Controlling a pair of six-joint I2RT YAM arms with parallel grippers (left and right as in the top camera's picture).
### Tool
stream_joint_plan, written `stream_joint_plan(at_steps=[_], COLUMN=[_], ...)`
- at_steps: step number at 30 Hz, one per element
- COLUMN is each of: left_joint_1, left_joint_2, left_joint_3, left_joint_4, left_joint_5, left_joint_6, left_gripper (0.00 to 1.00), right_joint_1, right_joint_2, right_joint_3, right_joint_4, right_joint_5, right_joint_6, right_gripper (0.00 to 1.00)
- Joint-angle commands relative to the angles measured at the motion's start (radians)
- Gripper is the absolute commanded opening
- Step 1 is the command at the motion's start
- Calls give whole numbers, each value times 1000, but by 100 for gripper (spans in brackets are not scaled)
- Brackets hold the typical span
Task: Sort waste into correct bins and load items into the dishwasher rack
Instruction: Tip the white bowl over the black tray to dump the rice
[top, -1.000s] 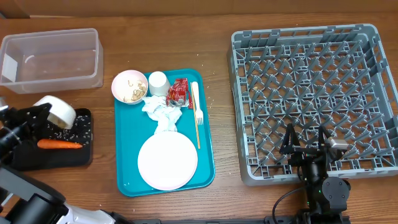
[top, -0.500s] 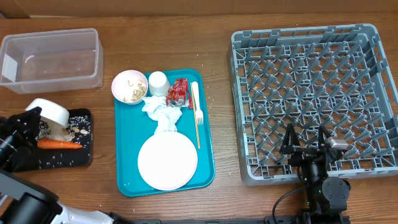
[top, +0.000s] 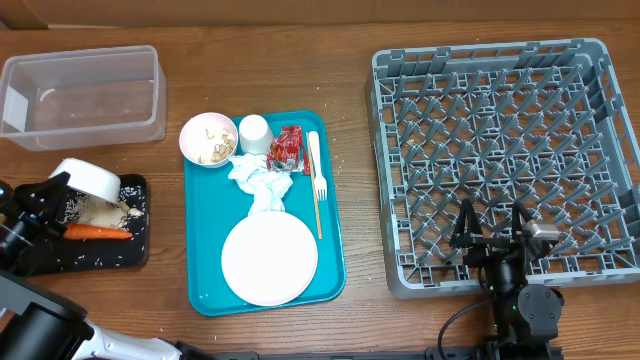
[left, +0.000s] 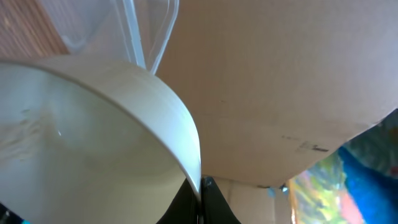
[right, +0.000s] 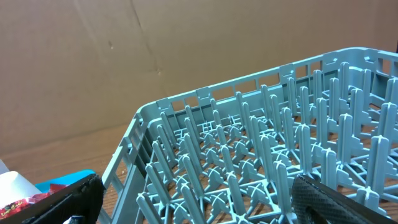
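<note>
My left gripper (top: 50, 190) is shut on the rim of a small pale bowl (top: 88, 180), tipped over the black tray (top: 85, 252); its rim fills the left wrist view (left: 124, 124). Beige food scraps (top: 108, 209) and an orange carrot (top: 95, 232) lie in the black tray. On the teal serving tray (top: 330, 270) are a second bowl with scraps (top: 208, 139), a white cup (top: 255, 133), a red wrapper (top: 287, 148), crumpled napkins (top: 260, 182), a cream fork (top: 317, 180) and the pale plate (top: 269, 258). My right gripper (top: 492, 232) is open at the grey-blue rack's (top: 505, 160) front edge.
A clear plastic tub (top: 82, 96) stands at the back left, behind the black tray. The rack's pegs (right: 261, 155) fill the right wrist view, with brown cardboard behind.
My left gripper has tipped the bowl over the black tray, and beige scraps have fallen out next to the carrot. The right arm has not moved.
</note>
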Motion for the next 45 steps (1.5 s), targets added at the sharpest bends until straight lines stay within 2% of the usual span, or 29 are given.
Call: stream_joint_plan(at_steps=[1,7,10,14,18,22,24,29,31,36,39,45], left_joint_1=[9,14,13,14,13,12,13,14,13,13,10,-34], left_joint_2=[6,6,6,6,6,-4,-5,-8,-8,-9,-24,-143], left_joint_3=[-2,-2,-2,-2,-2,-2,-1,-1,-1,-2,-2,-1], left_joint_4=[42,119,107,141,139,135,213,268,257,227,166,156], left_joint_5=[-45,11,63,20,88,94,80,94,96,96,95,70], left_joint_6=[-63,-86,-93,-87,-88,-66,-48,-72,-117,-138,-89,-85], left_gripper=[4,4,4,5,4,4,4,4,4,4,4,4], right_joint_1=[5,5,5,5,5,5,5,5,5,5,5,5], right_joint_2=[-11,-11,-11,-11,-11,-11,-11,-11,-11,-11,-11,-11], right_joint_3=[-10,-10,-11,-11,-10,-10,-10,-10,-10,-10,-10,-10], right_joint_4=[8,8,8,8,8,8,8,8,8,8,8,8], right_joint_5=[-5,-5,-5,-5,-5,-5,-5,-5,-5,-5,-5,-5], right_joint_6=[-7,-7,-7,-7,-7,-7,-7,-7,-7,-7,-7,-7], right_gripper=[100,100,100,100,100,100,100,100,100,100,100,100])
